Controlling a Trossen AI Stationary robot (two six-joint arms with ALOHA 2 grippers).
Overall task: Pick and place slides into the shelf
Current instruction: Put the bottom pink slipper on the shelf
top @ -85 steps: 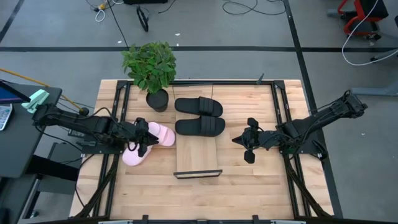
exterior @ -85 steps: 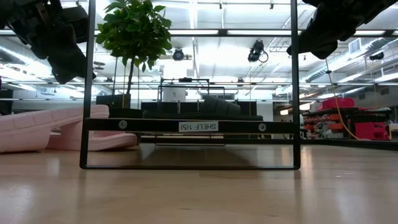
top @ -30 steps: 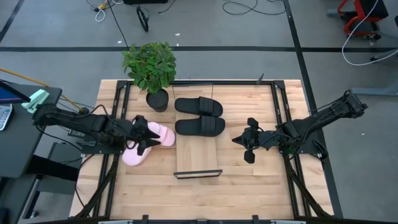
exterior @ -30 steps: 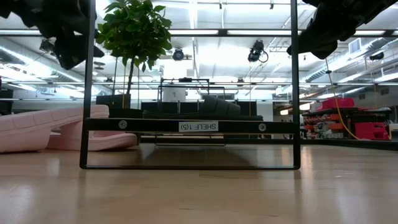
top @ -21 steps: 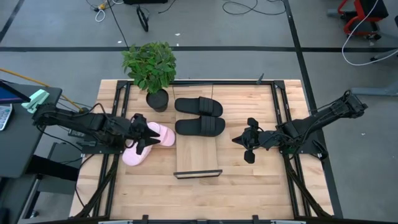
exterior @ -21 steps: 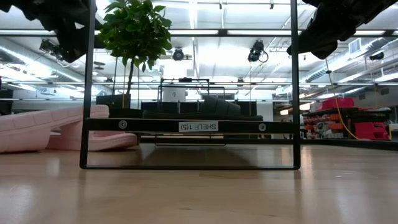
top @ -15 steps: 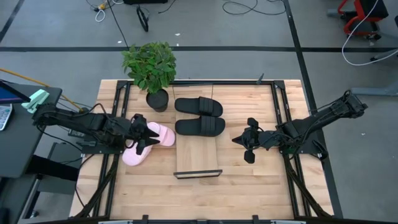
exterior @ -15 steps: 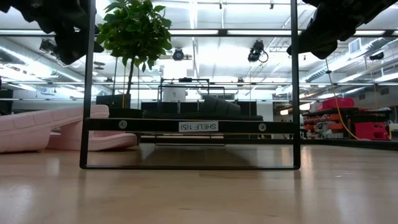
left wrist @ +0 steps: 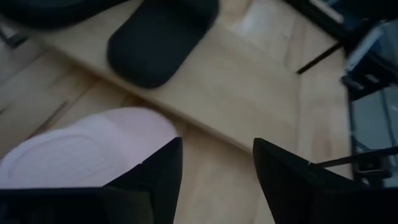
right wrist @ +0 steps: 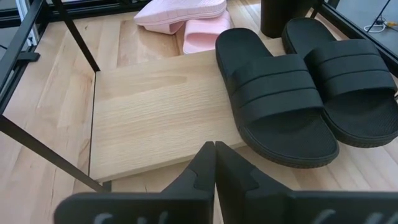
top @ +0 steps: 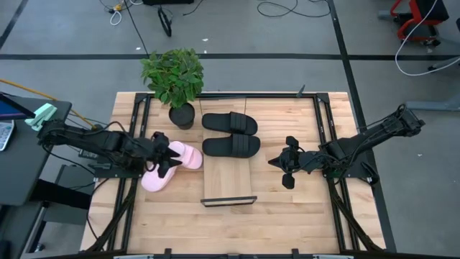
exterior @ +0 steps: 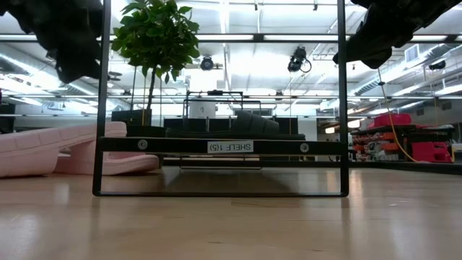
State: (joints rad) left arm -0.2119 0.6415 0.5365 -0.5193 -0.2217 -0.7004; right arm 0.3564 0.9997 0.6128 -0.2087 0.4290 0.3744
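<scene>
So the shelf (top: 228, 176) sits about mid-bench, running from the far edge toward the near one, its black end bar at the near end. Both black slides (top: 230, 134) are already lying on its far half, side by side across the board. The farther one (top: 230, 123) is just beside a potted plant (top: 175, 79) at the far edge, and the nearer one (top: 231, 147) sticks a bit over the board's edge in the right wrist view.

The two pink slides (top: 171, 164) are off the shelf, on the bench just to its left side. One (top: 185, 155) is almost touching the board and the other (top: 157, 177) is angled toward the bench's left edge; the two overlap.

The left gripper (top: 164, 156) hangs right over the pink pair, jaws spread apart with nothing between them. Its wrist view shows the pale pink toe (left wrist: 87, 149) just beside one finger.

The right gripper (top: 287, 163) waits over the bench on the right side of the shelf, well clear of the slides, jaws pressed together and empty.
</scene>
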